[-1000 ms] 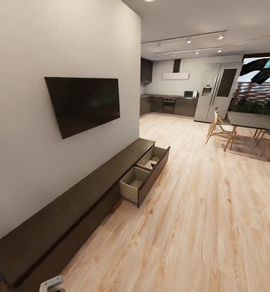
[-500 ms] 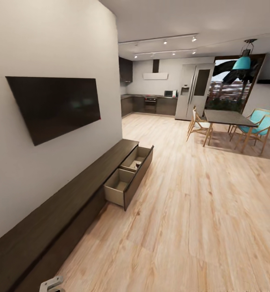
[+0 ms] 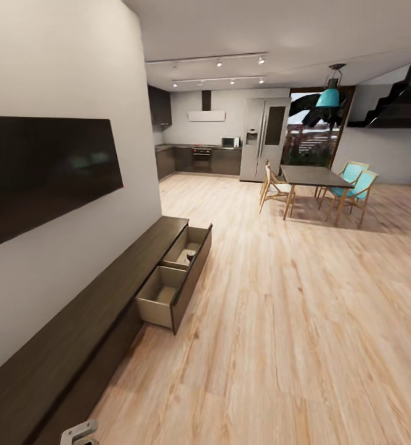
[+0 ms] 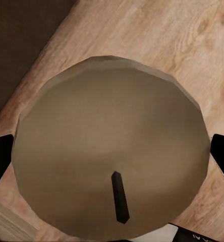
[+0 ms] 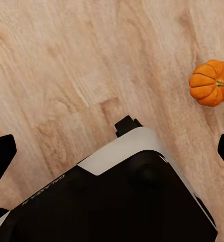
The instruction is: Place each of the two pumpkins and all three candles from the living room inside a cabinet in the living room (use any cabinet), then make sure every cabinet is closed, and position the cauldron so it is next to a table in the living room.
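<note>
The long low dark-brown wood cabinet (image 3: 75, 346) was seen with two pale-lined drawers (image 3: 162, 296) pulled out, something small and dark in the farther one. A stubby grey-tan candle (image 4: 112, 146), wick end toward the camera, was clamped between the left gripper's (image 4: 112, 156) fingers (image 4: 0, 156). The right gripper's (image 5: 112, 151) fingers (image 5: 1, 154) were spread wide, holding nothing, over pale plank floor (image 5: 66, 60) with a ribbed orange pumpkin (image 5: 211, 83) on it.

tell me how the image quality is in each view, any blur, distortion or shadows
Head view: wide-angle stretch tilts the wall and TV, far kitchen soft, chairs casting shadows under the dining table. Left wrist view: the candle looms close, its edges soft. Right wrist view: pumpkin fairly sharp with a faint shadow on the floor.
</note>
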You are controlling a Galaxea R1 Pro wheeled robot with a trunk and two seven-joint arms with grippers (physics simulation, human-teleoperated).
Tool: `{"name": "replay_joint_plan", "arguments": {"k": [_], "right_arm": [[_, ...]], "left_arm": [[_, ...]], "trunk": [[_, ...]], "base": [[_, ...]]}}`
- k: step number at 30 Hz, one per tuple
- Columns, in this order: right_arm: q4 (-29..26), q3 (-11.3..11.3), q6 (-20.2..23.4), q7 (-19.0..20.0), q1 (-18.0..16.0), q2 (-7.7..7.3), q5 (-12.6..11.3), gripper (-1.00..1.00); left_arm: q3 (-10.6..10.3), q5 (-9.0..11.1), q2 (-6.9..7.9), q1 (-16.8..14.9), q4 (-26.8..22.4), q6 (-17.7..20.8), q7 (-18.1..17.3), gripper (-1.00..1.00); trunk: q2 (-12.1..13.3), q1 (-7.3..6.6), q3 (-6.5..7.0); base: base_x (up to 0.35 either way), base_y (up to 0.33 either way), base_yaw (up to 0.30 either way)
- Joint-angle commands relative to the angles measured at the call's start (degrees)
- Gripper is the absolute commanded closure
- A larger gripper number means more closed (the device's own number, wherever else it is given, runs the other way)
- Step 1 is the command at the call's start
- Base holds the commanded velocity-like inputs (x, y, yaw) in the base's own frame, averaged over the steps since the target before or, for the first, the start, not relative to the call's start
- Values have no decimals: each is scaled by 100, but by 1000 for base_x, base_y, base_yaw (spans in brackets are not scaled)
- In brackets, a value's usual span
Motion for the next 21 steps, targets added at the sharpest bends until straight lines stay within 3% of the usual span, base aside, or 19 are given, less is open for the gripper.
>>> {"name": "replay_joint_plan", "arguments": {"k": [1, 18, 21], "right_arm": [[0, 0, 0, 0, 0, 0, 0, -100], [44, 11, -14, 1, 0, 4, 43, -100], [151, 30, -288, 1, 0, 6, 59, -100]], "left_arm": [[1, -3, -1, 1, -1, -4, 1, 100], [1, -29, -11, 2, 78, -195, -2, 100], [1, -29, -11, 2, 78, -195, -6, 100]], "trunk": [[0, 0, 0], [0, 0, -7], [0, 0, -9]], "base": [[260, 24, -285], [260, 2, -266], [260, 0, -68]]}}
